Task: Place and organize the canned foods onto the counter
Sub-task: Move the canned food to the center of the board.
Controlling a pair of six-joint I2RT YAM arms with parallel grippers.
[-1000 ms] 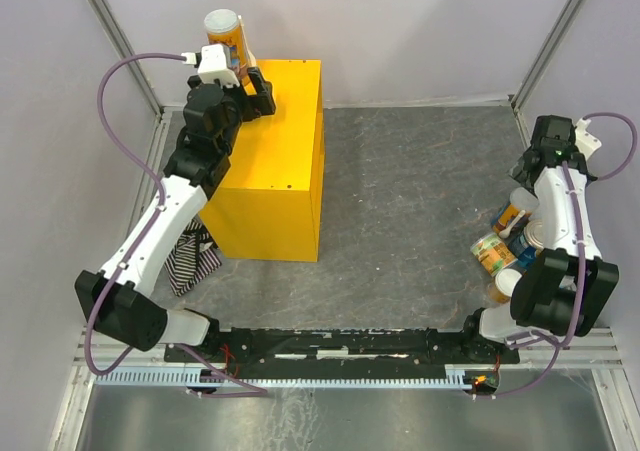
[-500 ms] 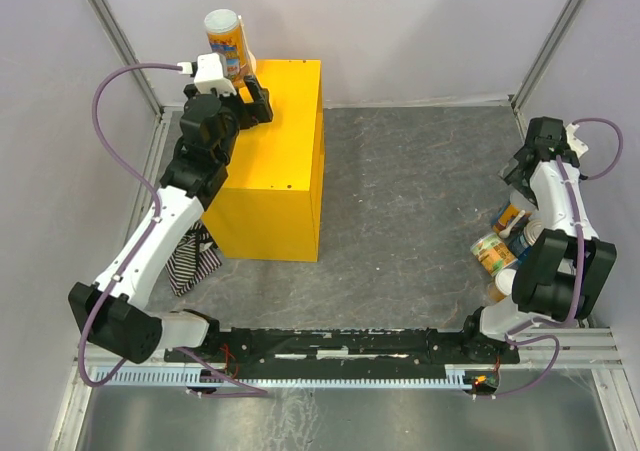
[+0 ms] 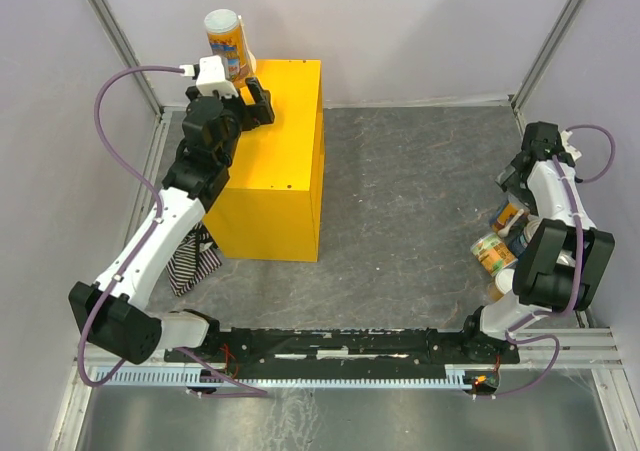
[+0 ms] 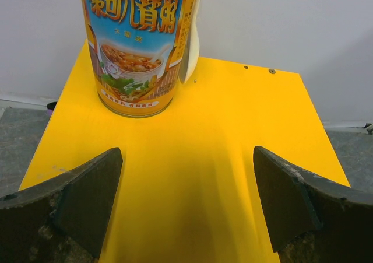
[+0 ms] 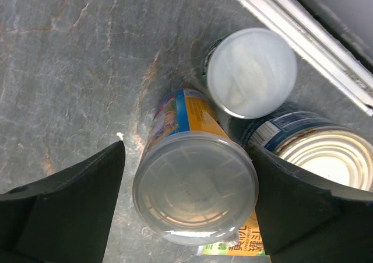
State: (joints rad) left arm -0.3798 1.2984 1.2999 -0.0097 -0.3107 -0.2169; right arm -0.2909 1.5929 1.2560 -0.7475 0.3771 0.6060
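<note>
Beside the counter (image 3: 283, 146), striped cloth (image 3: 190, 258) lies

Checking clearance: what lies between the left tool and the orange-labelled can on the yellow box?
Left wrist view: only the bare yellow box top between left tool and orange-labelled can.

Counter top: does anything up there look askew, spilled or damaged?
Nothing stands out. The one can stands upright near the counter's far left corner, label undented, nothing spilled. The open left gripper is clear of it.
</note>
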